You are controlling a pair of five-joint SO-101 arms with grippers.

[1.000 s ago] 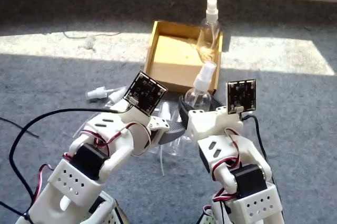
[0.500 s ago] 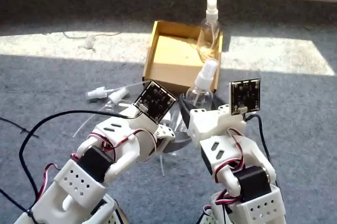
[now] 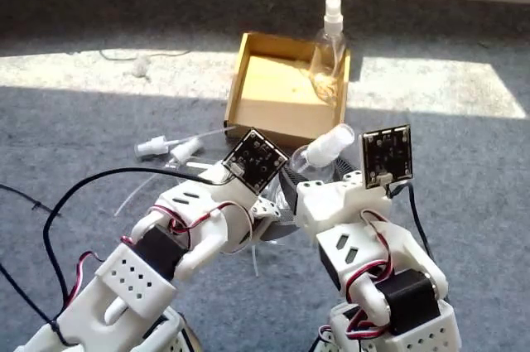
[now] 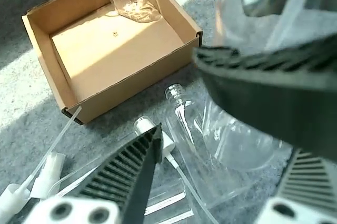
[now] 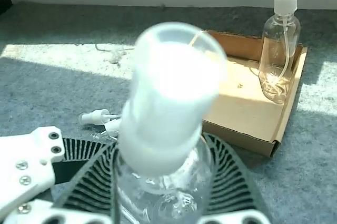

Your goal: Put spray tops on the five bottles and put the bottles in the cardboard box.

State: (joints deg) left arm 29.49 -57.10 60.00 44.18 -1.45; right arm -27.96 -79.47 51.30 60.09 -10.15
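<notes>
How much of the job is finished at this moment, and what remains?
Done: one capped bottle stands in the cardboard box. In hand: the right gripper holds a second bottle, spray top on, not yet boxed. Left: an uncapped bottle and loose spray tops lie on the carpet near the open left gripper.

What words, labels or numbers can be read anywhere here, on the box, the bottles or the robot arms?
None can be read.
The cardboard box shows no print.
The clear bottle standing in it and the capped bottle held in the right hand show no label.
Any marking on the small dark boards atop the arms is too small to read.
</notes>
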